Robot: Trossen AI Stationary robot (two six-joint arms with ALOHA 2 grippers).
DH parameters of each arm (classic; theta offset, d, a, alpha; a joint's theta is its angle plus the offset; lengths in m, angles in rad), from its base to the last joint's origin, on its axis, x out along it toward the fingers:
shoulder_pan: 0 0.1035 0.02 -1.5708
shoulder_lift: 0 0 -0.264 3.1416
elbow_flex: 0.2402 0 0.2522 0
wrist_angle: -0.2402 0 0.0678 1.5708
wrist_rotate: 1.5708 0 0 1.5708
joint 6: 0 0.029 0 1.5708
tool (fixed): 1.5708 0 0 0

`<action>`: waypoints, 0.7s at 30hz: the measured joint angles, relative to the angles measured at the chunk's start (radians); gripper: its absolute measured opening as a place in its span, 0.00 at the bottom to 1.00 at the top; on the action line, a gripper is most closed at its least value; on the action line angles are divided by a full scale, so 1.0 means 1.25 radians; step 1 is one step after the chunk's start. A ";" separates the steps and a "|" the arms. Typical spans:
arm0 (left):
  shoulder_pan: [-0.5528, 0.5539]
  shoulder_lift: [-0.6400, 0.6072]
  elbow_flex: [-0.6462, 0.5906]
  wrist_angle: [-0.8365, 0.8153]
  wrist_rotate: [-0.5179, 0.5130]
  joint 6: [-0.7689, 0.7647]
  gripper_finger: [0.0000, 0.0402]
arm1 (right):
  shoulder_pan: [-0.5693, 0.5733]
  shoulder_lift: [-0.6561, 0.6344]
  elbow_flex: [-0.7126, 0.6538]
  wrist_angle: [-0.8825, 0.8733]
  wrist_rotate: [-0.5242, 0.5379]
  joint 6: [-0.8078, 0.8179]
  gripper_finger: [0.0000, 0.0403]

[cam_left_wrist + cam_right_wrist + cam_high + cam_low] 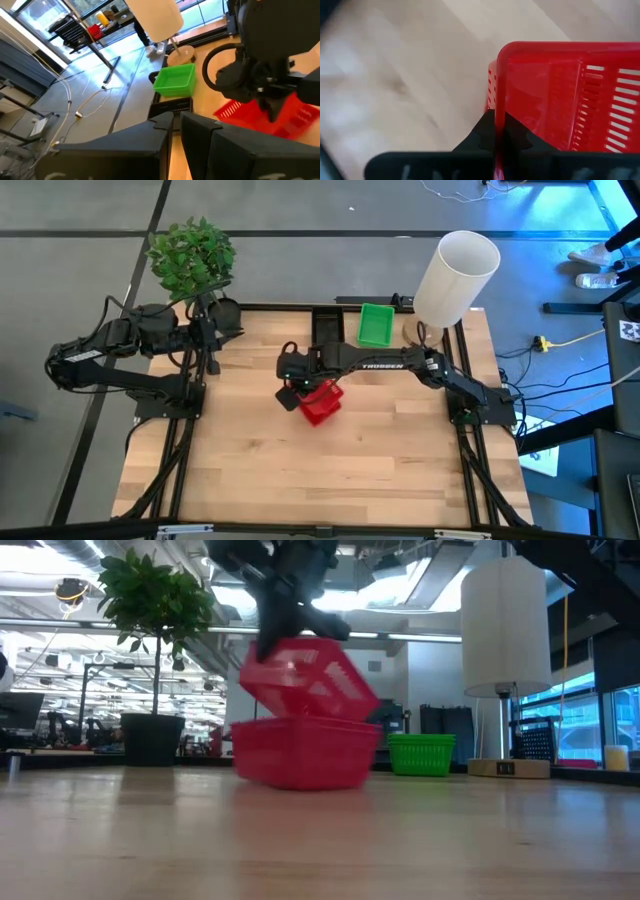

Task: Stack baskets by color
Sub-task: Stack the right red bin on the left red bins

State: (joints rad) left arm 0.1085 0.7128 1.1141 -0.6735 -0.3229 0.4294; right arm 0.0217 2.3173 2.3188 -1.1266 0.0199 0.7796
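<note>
I am holding the upper red basket (pixel 306 676) by its rim in the right gripper (pixel 499 131), jaws clenched, tilted over the lower red basket (pixel 300 752) at mid-table, and I am worrying it catches the rim instead of nesting, or slips.

The only writing that can be read is the white word "TROSSEN" printed along the dark right arm (pixel 385 364), near the middle of the high view. A small dark label on the round wooden base (pixel 508 768) at the right of the low view carries marks too small to make out.
</note>
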 joint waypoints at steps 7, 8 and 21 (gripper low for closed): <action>0.000 0.000 0.000 0.000 0.000 0.000 0.07 | -0.005 0.000 0.000 -0.064 0.010 -0.020 0.00; 0.000 0.000 0.000 0.000 0.000 0.000 0.07 | -0.005 0.000 0.000 -0.066 0.010 -0.022 0.00; 0.000 0.000 0.000 0.000 -0.001 0.000 0.07 | -0.004 0.000 0.000 -0.171 0.020 -0.046 0.02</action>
State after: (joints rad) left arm 0.1085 0.7131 1.1141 -0.6735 -0.3237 0.4297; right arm 0.0166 2.3173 2.3188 -1.3407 0.0445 0.7216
